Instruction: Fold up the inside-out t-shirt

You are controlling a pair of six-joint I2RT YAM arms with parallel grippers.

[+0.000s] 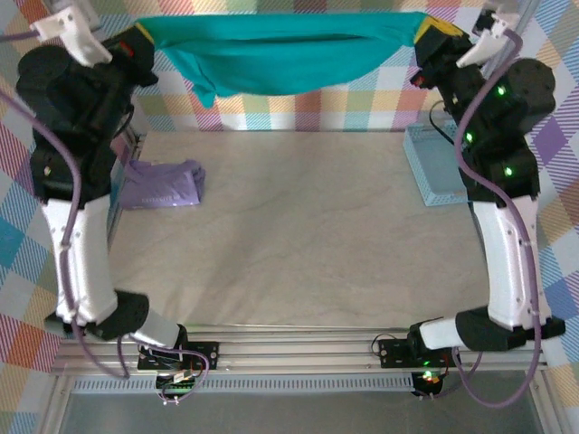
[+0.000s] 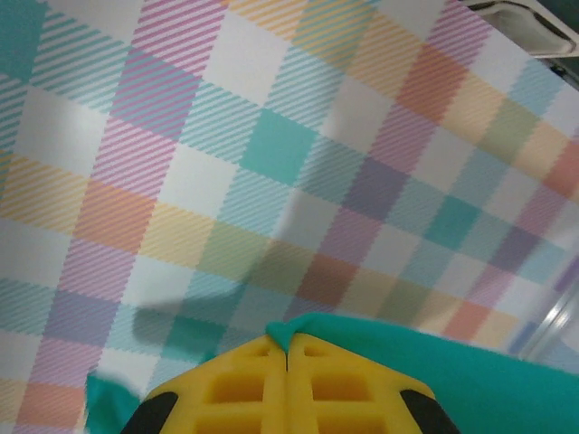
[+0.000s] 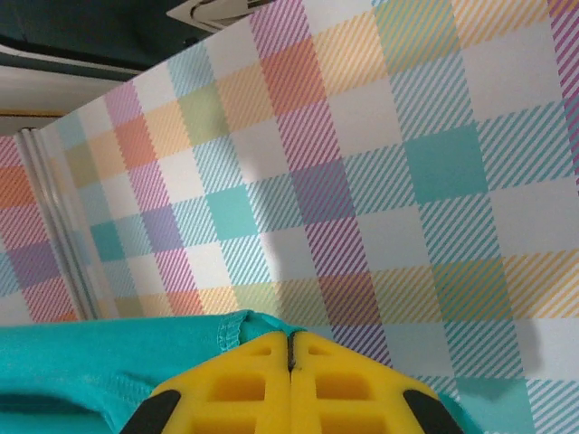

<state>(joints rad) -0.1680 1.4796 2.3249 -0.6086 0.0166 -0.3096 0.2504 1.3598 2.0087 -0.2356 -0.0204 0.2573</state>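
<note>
Top external view: the shirt (image 1: pixel 280 59) hangs stretched between both arms, aloft at the far side of the surface (image 1: pixel 298 235). It looks soft and light, sagging mid-span. Both the left gripper (image 2: pixel 287 351) and right gripper (image 3: pixel 290 344) are clamped tight on its edge; hems and corners seem the best holds. No readable writing.

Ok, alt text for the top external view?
The left gripper and right gripper hold a teal t-shirt spread in the air between them, over the far edge of the table. A lavender plastic bag lies at its left, a blue basket at its right.
</note>
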